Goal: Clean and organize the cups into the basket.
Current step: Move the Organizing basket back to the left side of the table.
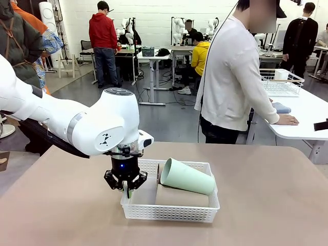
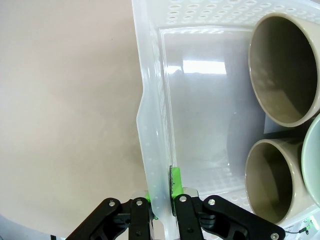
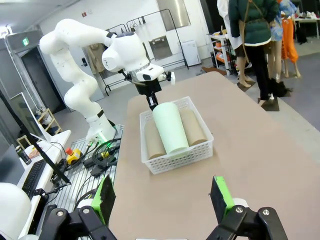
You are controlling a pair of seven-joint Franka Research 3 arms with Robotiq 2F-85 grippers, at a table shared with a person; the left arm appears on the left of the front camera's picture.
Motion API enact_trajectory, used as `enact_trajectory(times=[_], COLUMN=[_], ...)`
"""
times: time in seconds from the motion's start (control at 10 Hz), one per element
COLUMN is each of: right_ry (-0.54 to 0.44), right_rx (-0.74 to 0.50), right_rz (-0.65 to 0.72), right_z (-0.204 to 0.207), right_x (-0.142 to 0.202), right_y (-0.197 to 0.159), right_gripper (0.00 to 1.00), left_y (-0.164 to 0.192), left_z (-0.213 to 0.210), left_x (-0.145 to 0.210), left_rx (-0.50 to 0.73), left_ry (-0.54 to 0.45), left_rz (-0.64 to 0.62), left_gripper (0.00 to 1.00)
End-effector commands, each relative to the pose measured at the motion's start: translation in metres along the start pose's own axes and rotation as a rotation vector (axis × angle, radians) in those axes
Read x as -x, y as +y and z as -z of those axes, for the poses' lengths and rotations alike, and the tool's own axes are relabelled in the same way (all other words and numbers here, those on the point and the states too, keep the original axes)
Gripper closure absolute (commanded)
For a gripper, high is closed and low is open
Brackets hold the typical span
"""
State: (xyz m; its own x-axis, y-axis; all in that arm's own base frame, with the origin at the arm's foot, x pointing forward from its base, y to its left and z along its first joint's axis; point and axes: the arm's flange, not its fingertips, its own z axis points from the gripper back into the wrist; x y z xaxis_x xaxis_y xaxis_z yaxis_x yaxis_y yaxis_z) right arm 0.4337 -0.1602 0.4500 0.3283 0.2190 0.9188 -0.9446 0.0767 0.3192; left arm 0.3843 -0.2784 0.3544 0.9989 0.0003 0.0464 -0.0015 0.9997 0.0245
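The white lattice basket (image 1: 169,211) stands on the brown table, near the centre. A mint green cup (image 1: 187,177) lies tilted in it on top of two tan cups (image 1: 182,197). My left gripper (image 1: 126,187) is shut on the basket's left end wall. In the left wrist view my left gripper (image 2: 162,189) pinches that wall (image 2: 155,125) between its green pads, with two tan cup mouths (image 2: 285,70) (image 2: 267,180) and the mint rim (image 2: 312,160) beyond. In the right wrist view my right gripper (image 3: 162,200) hangs open well above the table, away from the basket (image 3: 180,157) and mint cup (image 3: 170,127).
Bare brown tabletop (image 1: 266,205) surrounds the basket on all sides. A person (image 1: 233,77) stands beyond the far edge, leaning on another white table that carries a white wire basket (image 1: 281,82). Cables and gear lie on the floor past the table's side (image 3: 95,155).
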Motion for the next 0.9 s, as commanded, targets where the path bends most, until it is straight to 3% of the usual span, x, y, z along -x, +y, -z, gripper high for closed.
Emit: enact_trajectory(times=[0.0, 0.2, 0.6, 0.8], right_ry=[-0.002, -0.003, 0.086, -0.022], right_rx=[-0.014, 0.041, 0.397, 0.41], right_rz=[0.058, 0.299, 0.581, 0.649], right_z=[-0.016, -0.034, -0.077, -0.091], right_x=[0.005, 0.019, 0.058, 0.072], right_y=[-0.007, 0.003, 0.06, 0.081], right_gripper=[0.0, 0.0, 0.0, 0.0], left_y=[-0.001, -0.001, -0.001, -0.001], left_z=[-0.002, -0.002, -0.002, -0.002], left_x=[0.0, 0.0, 0.0, 0.0], left_rx=[-0.002, -0.002, -0.002, -0.002], left_ry=[-0.007, -0.007, -0.007, -0.007], left_rz=[-0.004, -0.004, -0.004, -0.004], left_gripper=[1.0, 1.0, 1.0, 1.0])
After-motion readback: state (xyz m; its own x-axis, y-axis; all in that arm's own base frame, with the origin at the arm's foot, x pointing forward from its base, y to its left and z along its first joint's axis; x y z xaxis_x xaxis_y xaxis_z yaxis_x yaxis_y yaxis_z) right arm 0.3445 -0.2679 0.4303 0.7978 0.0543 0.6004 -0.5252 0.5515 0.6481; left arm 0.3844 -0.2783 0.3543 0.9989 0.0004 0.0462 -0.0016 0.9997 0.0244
